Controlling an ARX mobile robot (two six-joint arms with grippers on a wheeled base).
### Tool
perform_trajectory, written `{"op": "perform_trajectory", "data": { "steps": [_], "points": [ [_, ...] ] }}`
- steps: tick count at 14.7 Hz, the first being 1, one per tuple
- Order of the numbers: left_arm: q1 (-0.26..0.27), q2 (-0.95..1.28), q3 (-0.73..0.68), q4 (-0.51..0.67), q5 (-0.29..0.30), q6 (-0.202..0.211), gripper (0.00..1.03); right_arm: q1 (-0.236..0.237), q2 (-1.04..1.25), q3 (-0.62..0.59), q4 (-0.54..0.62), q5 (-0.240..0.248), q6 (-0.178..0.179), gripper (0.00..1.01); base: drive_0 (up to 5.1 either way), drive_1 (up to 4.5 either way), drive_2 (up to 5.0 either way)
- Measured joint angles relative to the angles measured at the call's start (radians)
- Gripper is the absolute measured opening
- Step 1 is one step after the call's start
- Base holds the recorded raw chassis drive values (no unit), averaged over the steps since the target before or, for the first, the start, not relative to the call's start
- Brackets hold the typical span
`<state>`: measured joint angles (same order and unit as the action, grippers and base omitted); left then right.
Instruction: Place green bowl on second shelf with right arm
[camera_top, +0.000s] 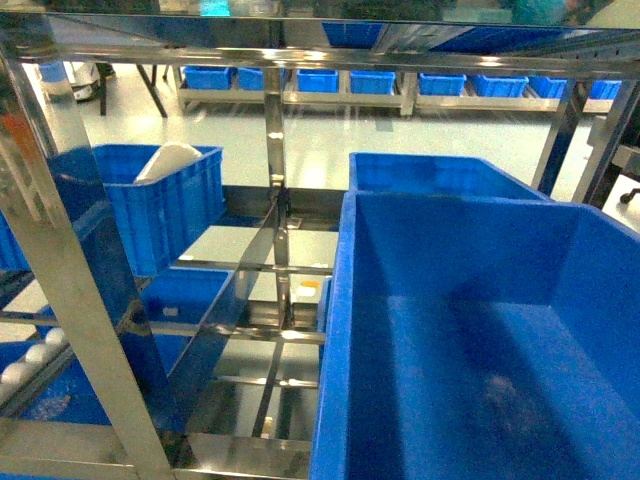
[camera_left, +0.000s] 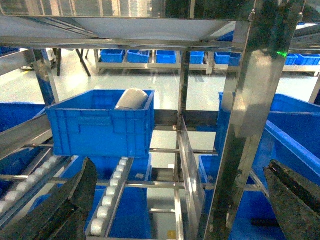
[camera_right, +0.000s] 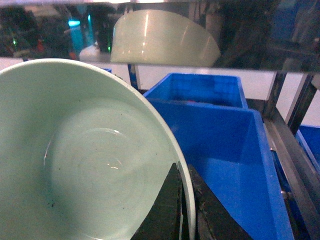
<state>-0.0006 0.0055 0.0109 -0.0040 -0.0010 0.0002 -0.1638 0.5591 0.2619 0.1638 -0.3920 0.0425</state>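
Head view, left to right: one polished steel post (camera_top: 75, 300); one small blue crate (camera_top: 160, 205) holding one white dish (camera_top: 165, 160); thin steel rails of the second shelf (camera_top: 255, 268); two deep blue crates on the right, the nearer (camera_top: 480, 340) large and smooth-walled, the farther (camera_top: 440, 175) directly behind it. No bowl and no gripper visible here.

Left wrist view only: two rows of white rollers (camera_left: 112, 192), one at the far left and one under the small crate; two black, rough-textured fingers (camera_left: 65, 205) of the left gripper (camera_left: 180, 200) at the lower corners, spread wide, nothing between them.

Right wrist view only: one green bowl (camera_right: 85, 155), round, glossy, shallow, with faint concentric rings inside, filling the left half of the frame, tilted, above and left of the near crate's rim. Rim pinched between the two black fingers (camera_right: 165, 210) of the right gripper (camera_right: 182, 220), closed narrowly on it. One pale reflection of the bowl (camera_right: 160, 40) in the mirror-like steel panel overhead. Two blue crates to the right, one behind the other.
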Motion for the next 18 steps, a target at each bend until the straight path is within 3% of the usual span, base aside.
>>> {"op": "perform_trajectory", "data": {
  "steps": [2, 6, 9, 11, 14, 18],
  "points": [
    [0.0, 0.0, 0.0, 0.0, 0.0, 0.0, 0.98, 0.004, 0.068, -0.061, 0.048, -0.017, -0.034, 0.02, 0.0, 0.0, 0.0],
    [0.0, 0.0, 0.0, 0.0, 0.0, 0.0, 0.98, 0.108, 0.397, -0.089, 0.335, -0.001, -0.082, 0.02, 0.0, 0.0, 0.0],
    [0.0, 0.0, 0.0, 0.0, 0.0, 0.0, 0.98, 0.172, 0.727, -0.018, 0.516, 0.024, -0.114, 0.02, 0.0, 0.0, 0.0],
    [0.0, 0.0, 0.0, 0.0, 0.0, 0.0, 0.98, 0.185, 0.915, 0.085, 0.541, 0.048, -0.115, 0.02, 0.0, 0.0, 0.0],
    [0.0, 0.0, 0.0, 0.0, 0.0, 0.0, 0.98, 0.203, 1.164, 0.298, 0.446, 0.048, -0.127, 0.02, 0.0, 0.0, 0.0],
    [0.0, 0.0, 0.0, 0.0, 0.0, 0.0, 0.98, 0.203, 1.223, 0.36, 0.414, 0.049, -0.13, 0.02, 0.0, 0.0, 0.0]
  ]
}}
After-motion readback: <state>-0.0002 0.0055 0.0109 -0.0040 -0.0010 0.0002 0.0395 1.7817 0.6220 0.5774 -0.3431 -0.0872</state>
